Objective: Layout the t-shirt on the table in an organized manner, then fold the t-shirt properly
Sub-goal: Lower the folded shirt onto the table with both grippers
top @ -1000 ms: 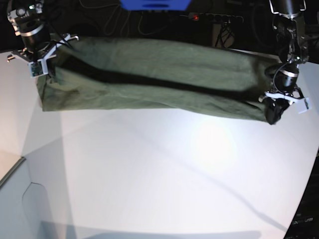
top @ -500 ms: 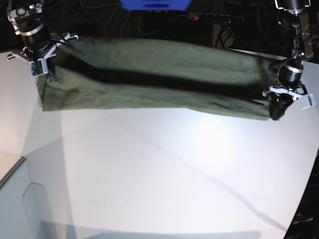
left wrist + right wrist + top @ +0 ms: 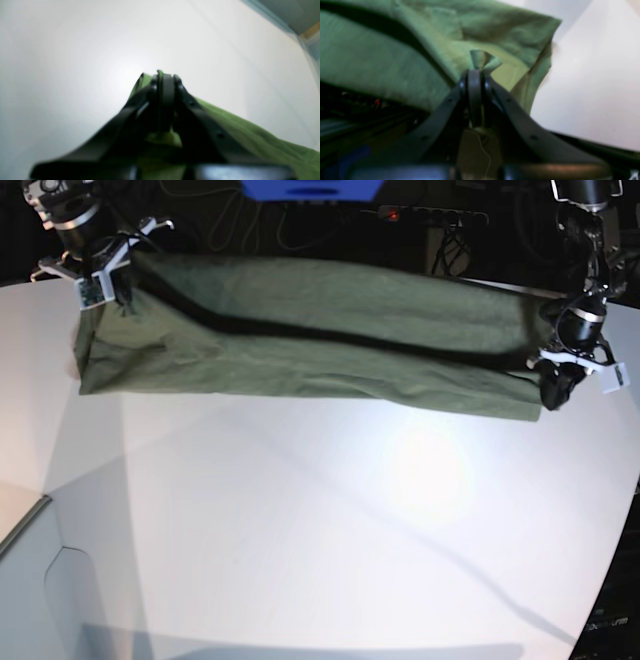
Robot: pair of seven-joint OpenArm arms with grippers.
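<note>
Since the earlier base frame, the right gripper [image 3: 104, 278] has shifted toward the table's far edge, pulling its end of the plain olive-green cotton t-shirt [image 3: 300, 340] along, while the left gripper [image 3: 556, 392] has also drawn back a little. One shirt, two grippers and one large smooth white table [image 3: 330, 530] are visible. Stretched between the arms, the shirt hangs as a long doubled band above the table's far side. Only the wrist views show the grips closely: the right gripper [image 3: 475, 72] is clenched on a small pinch of fabric poking past its tips, and the left gripper [image 3: 165, 77] is clamped on a green edge. Beyond the table, the base and right wrist views show a blue object [image 3: 310, 189].
</note>
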